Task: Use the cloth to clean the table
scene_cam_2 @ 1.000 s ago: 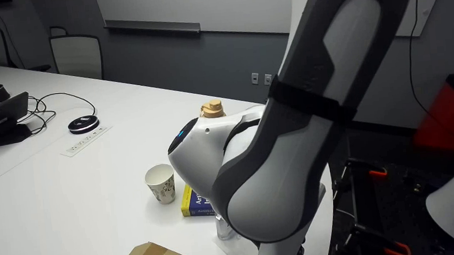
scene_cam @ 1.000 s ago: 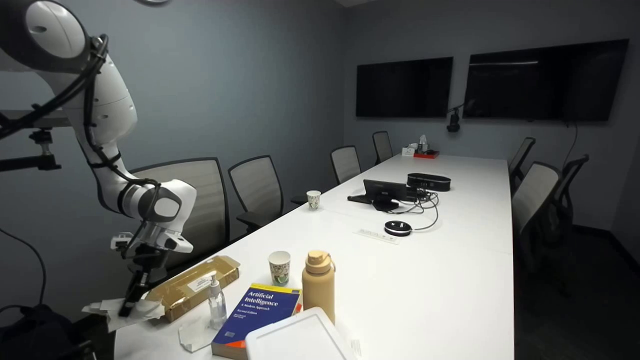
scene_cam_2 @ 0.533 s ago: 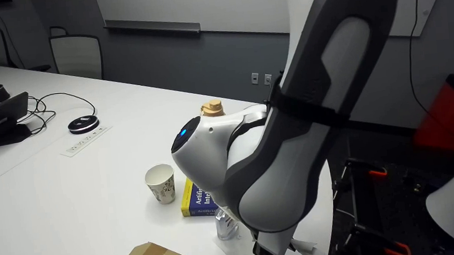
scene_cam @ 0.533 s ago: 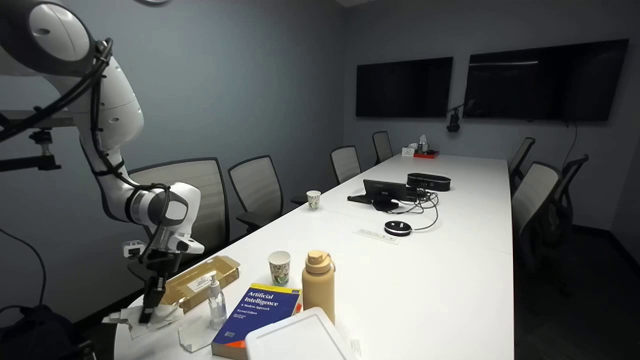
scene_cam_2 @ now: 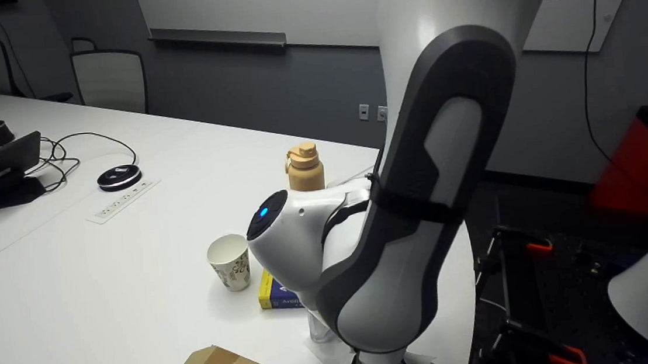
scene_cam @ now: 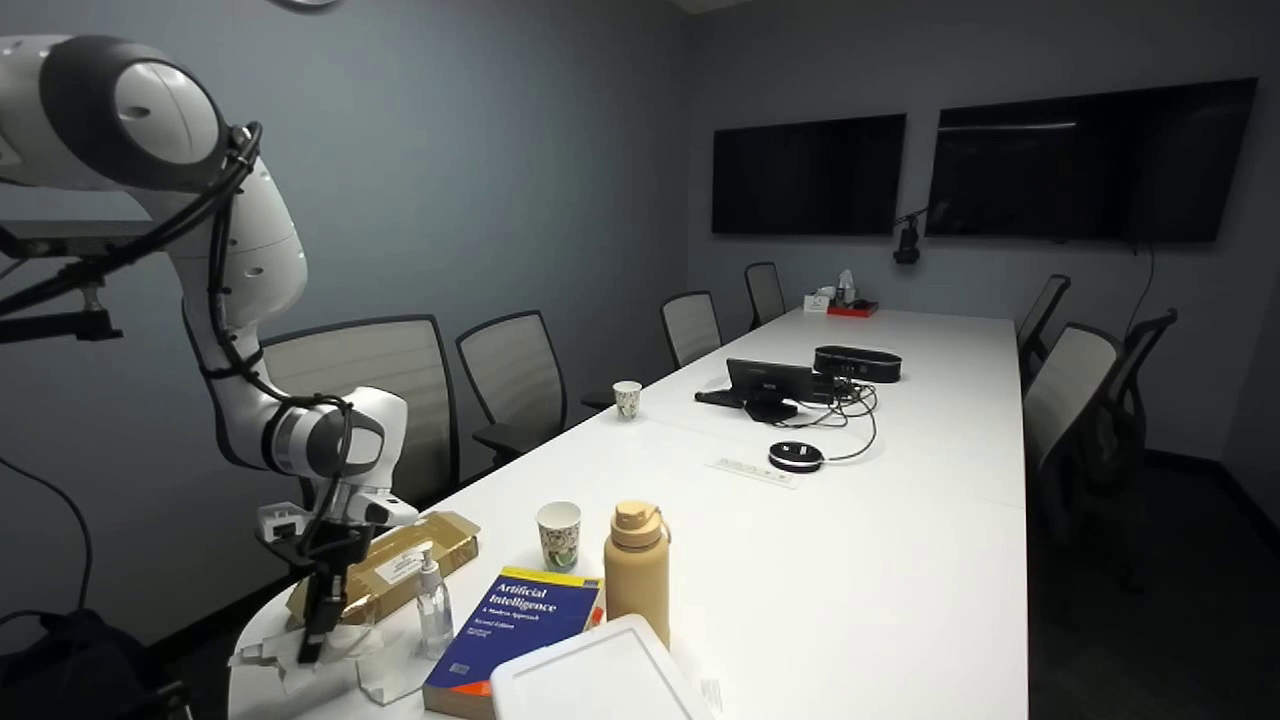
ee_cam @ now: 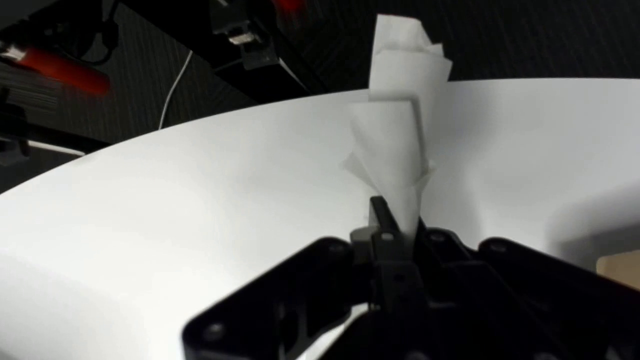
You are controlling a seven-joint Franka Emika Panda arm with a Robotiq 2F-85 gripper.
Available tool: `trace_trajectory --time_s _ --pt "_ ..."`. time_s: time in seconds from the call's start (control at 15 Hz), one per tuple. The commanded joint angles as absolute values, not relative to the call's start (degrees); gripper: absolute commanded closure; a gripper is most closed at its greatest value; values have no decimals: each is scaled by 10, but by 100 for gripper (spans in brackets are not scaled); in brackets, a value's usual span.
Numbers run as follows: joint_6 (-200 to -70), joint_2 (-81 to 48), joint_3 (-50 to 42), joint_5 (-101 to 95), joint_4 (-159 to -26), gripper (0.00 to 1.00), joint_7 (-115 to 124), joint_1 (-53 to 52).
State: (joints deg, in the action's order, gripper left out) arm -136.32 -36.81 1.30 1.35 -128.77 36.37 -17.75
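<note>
Black two-fingered pincer (ee_cam: pixel 400 212), clamped on crumpled white cloth (ee_cam: pixel 392 132), now nearer clear plastic pump bottle (scene_cam: pixel 434 612); wiping white bench (scene_cam: pixel 850 560) likely underway.

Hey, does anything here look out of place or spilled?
One oddity: in the wrist view, the cloth clamped in the gripper appears to jut past the curved edge of the table, so that end may miss the surface. No spill shows.
</note>
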Motion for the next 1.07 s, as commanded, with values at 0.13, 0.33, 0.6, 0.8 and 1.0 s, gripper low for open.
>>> trace_trajectory --time_s 0.13,0.33,0.6,0.8,1.0 --pt "-1380 -404 -8 -7 -1257 99 366 -189" --pt "-1390 -422 -14 -12 -1240 99 366 -191" --pt "-1405 -448 -9 -6 -1216 99 358 -188" --pt "-1411 -465 -12 -8 -1203 99 357 -191" --pt "-1417 -478 -13 -7 -1194 99 356 -194"
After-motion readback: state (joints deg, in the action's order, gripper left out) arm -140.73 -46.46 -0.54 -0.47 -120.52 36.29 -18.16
